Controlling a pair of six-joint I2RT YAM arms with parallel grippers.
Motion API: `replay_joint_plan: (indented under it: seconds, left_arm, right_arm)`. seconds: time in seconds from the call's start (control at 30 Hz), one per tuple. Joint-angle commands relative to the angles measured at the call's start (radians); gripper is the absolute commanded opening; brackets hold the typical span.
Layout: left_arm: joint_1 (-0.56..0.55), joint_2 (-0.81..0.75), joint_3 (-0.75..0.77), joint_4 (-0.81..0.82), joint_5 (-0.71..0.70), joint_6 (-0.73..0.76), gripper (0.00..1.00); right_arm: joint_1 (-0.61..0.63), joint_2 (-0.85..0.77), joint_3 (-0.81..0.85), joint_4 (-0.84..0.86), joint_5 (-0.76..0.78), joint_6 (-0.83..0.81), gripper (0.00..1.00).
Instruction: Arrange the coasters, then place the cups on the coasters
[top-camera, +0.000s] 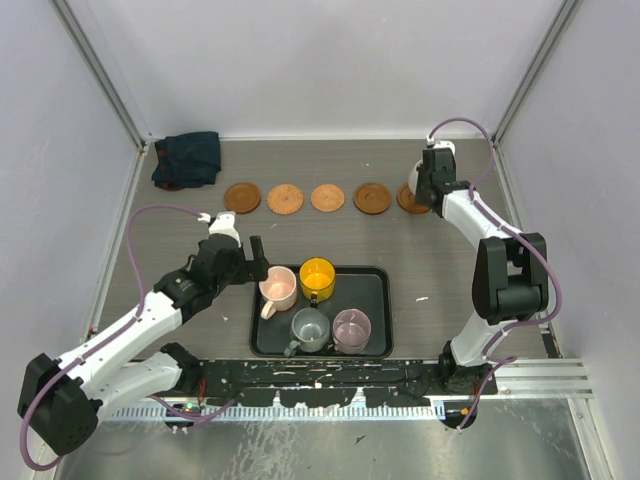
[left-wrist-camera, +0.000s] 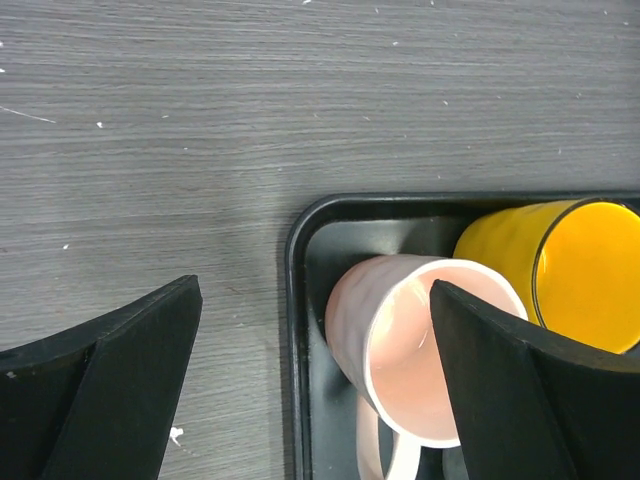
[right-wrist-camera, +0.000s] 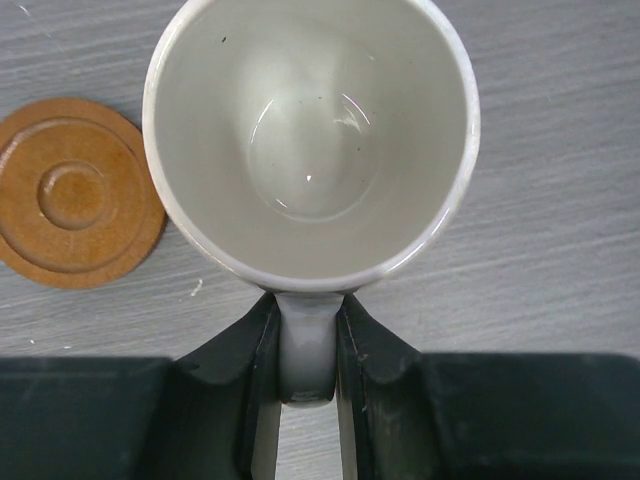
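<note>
Five brown coasters lie in a row across the far table, from the leftmost coaster (top-camera: 242, 197) to the rightmost coaster (top-camera: 408, 202), which is partly covered. My right gripper (right-wrist-camera: 308, 345) is shut on the handle of the cream-white cup (right-wrist-camera: 310, 130), holding it upright over that rightmost coaster; whether it touches I cannot tell. A neighbouring coaster (right-wrist-camera: 75, 195) lies bare beside it. The pink cup (left-wrist-camera: 400, 350), yellow cup (left-wrist-camera: 560, 265), grey-teal cup (top-camera: 310, 328) and mauve cup (top-camera: 351, 328) stand in the black tray (top-camera: 378, 285). My left gripper (left-wrist-camera: 315, 300) is open, hovering above and beside the pink cup.
A dark folded cloth (top-camera: 187, 158) lies in the back left corner. The tray's raised rim (left-wrist-camera: 295, 300) runs below my left fingers. Grey walls close in the table on three sides.
</note>
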Motion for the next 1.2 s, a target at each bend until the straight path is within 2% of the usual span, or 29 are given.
replay_joint_plan:
  seconds: [0.0, 0.23, 0.57, 1.17]
  left_arm:
    - [0.014, -0.026, 0.023, 0.027, -0.081, -0.039, 0.99]
    - [0.066, -0.038, 0.050, -0.041, -0.148, -0.039, 0.98]
    - [0.217, 0.037, 0.130, -0.049, -0.089, 0.014, 0.98]
    - [0.246, 0.102, 0.141, -0.028, -0.033, 0.015, 0.98]
  right_arm:
    - [-0.004, -0.009, 0.095, 0.154, -0.034, -0.063, 0.01]
    - [-0.015, 0.019, 0.083, 0.181, -0.069, -0.071, 0.01]
    - [-0.015, 0.053, 0.081, 0.193, -0.070, -0.058, 0.01]
    - [-0.015, 0.072, 0.047, 0.190, -0.072, -0.040, 0.01]
